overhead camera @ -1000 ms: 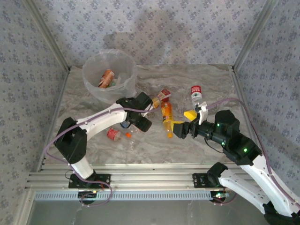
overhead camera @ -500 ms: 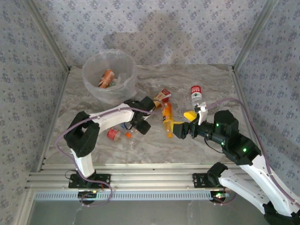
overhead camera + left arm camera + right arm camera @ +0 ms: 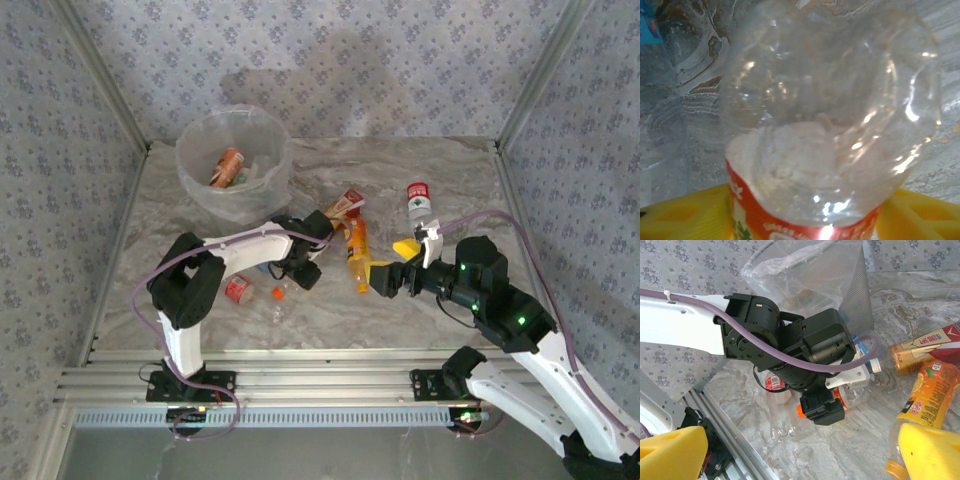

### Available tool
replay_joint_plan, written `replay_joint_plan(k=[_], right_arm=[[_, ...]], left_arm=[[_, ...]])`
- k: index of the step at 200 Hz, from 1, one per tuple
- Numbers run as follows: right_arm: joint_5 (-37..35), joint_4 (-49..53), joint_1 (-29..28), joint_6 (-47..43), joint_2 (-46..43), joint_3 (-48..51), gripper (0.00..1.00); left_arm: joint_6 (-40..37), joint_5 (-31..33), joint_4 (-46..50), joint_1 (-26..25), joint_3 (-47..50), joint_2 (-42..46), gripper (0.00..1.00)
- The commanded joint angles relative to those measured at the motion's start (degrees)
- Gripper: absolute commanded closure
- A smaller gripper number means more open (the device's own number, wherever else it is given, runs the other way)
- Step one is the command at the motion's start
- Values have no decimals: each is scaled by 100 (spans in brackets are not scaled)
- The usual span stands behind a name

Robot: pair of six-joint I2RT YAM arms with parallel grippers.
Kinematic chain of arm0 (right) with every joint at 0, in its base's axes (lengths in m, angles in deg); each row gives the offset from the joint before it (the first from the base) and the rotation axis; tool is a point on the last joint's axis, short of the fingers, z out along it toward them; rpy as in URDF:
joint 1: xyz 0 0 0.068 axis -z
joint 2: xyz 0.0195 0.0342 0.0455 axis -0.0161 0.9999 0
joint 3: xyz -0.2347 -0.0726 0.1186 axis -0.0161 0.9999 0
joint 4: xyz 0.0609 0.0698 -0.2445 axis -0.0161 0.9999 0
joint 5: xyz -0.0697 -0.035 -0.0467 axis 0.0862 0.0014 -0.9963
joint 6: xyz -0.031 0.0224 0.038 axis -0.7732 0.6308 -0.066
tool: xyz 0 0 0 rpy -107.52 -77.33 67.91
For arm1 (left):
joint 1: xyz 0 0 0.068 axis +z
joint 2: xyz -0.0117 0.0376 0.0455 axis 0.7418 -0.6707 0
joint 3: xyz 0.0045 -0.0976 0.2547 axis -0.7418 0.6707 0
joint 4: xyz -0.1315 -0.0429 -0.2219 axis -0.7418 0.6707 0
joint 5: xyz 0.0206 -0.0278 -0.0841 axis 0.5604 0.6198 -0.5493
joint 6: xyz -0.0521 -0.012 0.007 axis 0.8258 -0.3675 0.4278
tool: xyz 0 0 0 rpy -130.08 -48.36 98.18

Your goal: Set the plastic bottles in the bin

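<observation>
Marble tabletop (image 3: 400,165) strewn with bottles and a carton from bin (image 3: 232,207) to right rail (image 3: 506,182), bottle (image 3: 830,125) in left jaws

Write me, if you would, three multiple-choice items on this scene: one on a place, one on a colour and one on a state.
1. Where is the orange bottle nearest the far wall?
A inside the bin
B beside the bin
C under the bin

2. What colour is the label on the clear bottle between the left gripper's fingers?
A blue
B red
C green

3. How is the right gripper?
A shut on a bottle
B shut, empty
C open, empty

Answers:
1 A, it lies within the bin's rim in the top view.
2 B, the left wrist view shows a red band.
3 C, its yellow fingers stand wide apart and grip nothing.
</observation>
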Motion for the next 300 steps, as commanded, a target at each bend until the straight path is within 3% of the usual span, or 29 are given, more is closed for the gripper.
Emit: replay_joint_plan(k=[1, 31, 113, 182, 213, 300], right_arm=[[-75, -5, 38, 83, -59, 53, 0], [-84, 8, 48, 93, -76, 52, 0], [73, -157, 82, 183, -137, 36, 0], [122, -235, 103, 226, -197, 70, 0], [164, -254, 112, 231, -208, 40, 0], [172, -155, 144, 213, -234, -11, 0]], left_arm=[[25, -237, 22, -32, -176, 32, 40], [57, -312, 48, -27, -288, 124, 48], [155, -1012, 228, -30, -887, 957, 48], [187, -1852, 684, 129, -2289, 1282, 49], [143, -2253, 945, 465, -3238, 1245, 48], [-214, -2362, 1834, 1914, -5973, 641, 47]])
